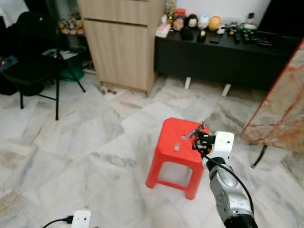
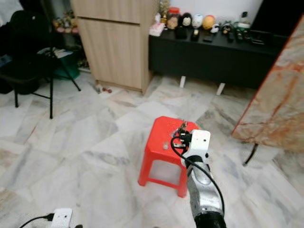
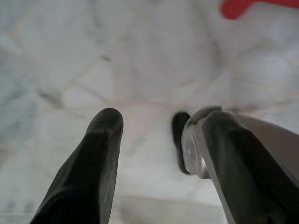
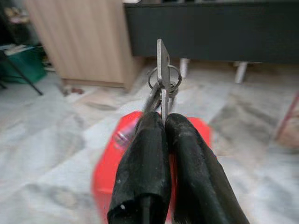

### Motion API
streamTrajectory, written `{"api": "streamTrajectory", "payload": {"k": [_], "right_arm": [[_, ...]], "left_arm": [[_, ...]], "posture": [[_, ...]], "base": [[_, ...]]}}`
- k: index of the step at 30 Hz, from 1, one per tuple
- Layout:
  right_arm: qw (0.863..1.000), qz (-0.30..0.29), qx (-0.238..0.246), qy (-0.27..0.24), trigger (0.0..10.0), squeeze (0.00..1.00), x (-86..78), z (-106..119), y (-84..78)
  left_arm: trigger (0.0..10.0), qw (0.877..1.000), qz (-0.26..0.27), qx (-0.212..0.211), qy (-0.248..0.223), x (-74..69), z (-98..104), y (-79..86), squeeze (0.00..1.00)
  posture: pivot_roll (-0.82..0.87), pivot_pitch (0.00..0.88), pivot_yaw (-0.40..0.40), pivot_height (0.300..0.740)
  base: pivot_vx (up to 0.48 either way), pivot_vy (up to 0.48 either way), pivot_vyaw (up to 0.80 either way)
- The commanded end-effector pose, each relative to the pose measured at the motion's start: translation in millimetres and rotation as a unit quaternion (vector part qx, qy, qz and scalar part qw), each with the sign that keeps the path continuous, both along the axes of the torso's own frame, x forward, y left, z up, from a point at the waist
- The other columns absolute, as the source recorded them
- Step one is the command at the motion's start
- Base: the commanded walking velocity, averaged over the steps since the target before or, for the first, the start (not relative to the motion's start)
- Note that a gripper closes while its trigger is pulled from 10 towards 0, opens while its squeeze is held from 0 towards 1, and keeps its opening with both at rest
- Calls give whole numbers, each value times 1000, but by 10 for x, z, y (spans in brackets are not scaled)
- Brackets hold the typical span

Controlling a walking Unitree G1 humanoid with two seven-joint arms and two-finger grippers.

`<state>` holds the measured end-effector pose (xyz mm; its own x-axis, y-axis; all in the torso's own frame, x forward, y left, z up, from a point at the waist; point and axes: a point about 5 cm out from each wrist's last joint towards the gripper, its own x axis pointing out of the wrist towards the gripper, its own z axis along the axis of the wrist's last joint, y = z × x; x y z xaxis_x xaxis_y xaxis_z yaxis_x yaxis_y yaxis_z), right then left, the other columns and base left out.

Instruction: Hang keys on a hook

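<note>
My right hand (image 4: 164, 126) is pinched fully together on the keys (image 4: 162, 79), holding them above the far right part of the red plastic stool (image 1: 178, 142). One flat key blade stands up out of my fingertips (image 4: 147, 128), with the key ring and the other keys bunched just behind it. My left hand (image 3: 154, 140) hangs low over the marble floor (image 1: 85, 142), its fingers parted and holding nothing.

I can make out no hook from here. Ahead are a wooden cabinet (image 1: 121, 42) and a black TV console (image 1: 223, 54) crowded with small ornaments, and a small silvery object (image 1: 176, 147), too small to identify, lies on the stool seat.

The worry is my grip. I seem to hold the bunch by a thin edge of metal, so walking or a quick swing of the arm could let it twist or slip out and drop to the floor. The ring also sits half hidden behind the blade, which may make threading it onto a hook awkward, since the blade could strike first and knock the bunch askew.
</note>
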<state>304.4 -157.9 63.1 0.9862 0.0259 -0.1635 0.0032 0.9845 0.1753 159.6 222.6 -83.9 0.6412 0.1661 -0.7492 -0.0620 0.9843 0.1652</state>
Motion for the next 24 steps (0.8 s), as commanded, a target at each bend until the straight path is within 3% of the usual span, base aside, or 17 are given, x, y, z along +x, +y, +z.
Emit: {"api": "streamTrajectory", "payload": {"k": [1, 17, 19, 24], "right_arm": [[1000, 2, 5, -10, 10000, 0, 33, 55, 53], [999, -31, -1, -13, 10000, 0, 58, 90, -10], [999, -39, 0, -12, 10000, 0, 68, 90, -24], [999, -50, 4, -21, 10000, 0, 98, 134, -41]], "left_arm": [[10000, 1000, -1, 5, 11, -70, -23, 28, 0], [10000, 1000, -9, 4, 13, -77, -32, 0, 0], [10000, 999, -32, 10, 15, -69, -31, -19, 0], [10000, 1000, -19, 8, 10, -59, -21, 7, 0]], "posture": [[88, 66, -61, 737], [83, 33, -60, 737], [83, 27, -58, 737], [82, 15, -56, 737]], "base": [[0, -480, 0], [0, -480, 0], [0, -480, 0], [0, -480, 0]]}}
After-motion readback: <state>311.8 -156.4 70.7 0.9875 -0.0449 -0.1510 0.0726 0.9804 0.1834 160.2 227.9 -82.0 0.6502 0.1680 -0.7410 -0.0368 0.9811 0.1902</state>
